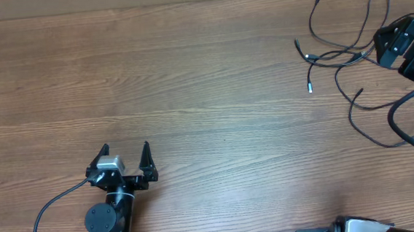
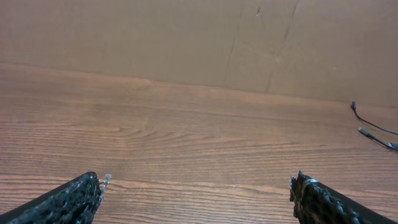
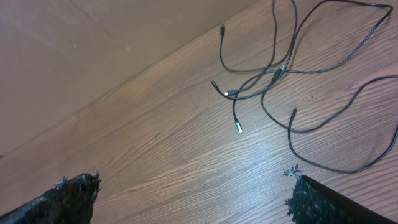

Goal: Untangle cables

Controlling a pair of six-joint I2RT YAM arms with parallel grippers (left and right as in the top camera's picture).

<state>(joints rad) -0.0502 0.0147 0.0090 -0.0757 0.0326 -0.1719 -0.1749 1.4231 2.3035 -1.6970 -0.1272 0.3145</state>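
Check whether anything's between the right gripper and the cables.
Nothing visible. In the right wrist view, the open right gripper faces the cables with only the bare wooden table between them. No other object shows near the tangle.

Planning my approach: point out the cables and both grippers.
cables (image 3: 280, 72), right wrist view, crossing in the tangle
left gripper (image 1: 126, 148), overhead view, between fingertips
right gripper (image 3: 191, 185), right wrist view, between fingertips

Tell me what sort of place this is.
Probably a robot test bench, not a home: a wood-grain table backed by a plain brown board, the left gripper and right gripper both open over it, and a loose tangle of thin black cables.
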